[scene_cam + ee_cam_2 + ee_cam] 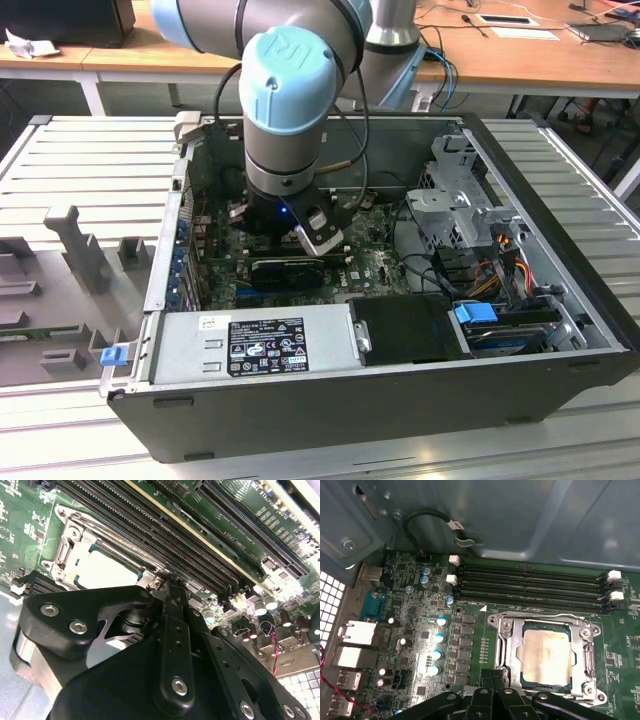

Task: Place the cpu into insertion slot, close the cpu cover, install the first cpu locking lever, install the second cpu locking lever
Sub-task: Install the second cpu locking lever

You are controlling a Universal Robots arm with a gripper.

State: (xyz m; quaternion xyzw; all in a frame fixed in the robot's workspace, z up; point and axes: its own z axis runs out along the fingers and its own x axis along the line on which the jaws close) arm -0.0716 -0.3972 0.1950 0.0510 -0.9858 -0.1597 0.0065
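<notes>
With the cpu (pixel 545 657) seated in the slot (pixel 501 656) under the lowered cover (pixel 580 650), just ahead of the jaws, which look clenched and empty, press each lever squarely, avoiding the memory slots (pixel 530 587).

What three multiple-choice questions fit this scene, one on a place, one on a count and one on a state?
1. Where is the cpu?
A. on the power supply
B. in the insertion slot
C. on the table outside the case

2. How many long black memory slots lie beside the socket?
A. two
B. six
C. four

3. How is the cpu cover?
A. lying flat around the cpu
B. standing upright
C. taken off the board

Key: 1 B, its metal top shows inside the socket in the first wrist view. 2 C, four parallel rows show there. 3 A, the frame lies flat, with the chip in its cut-out.
</notes>
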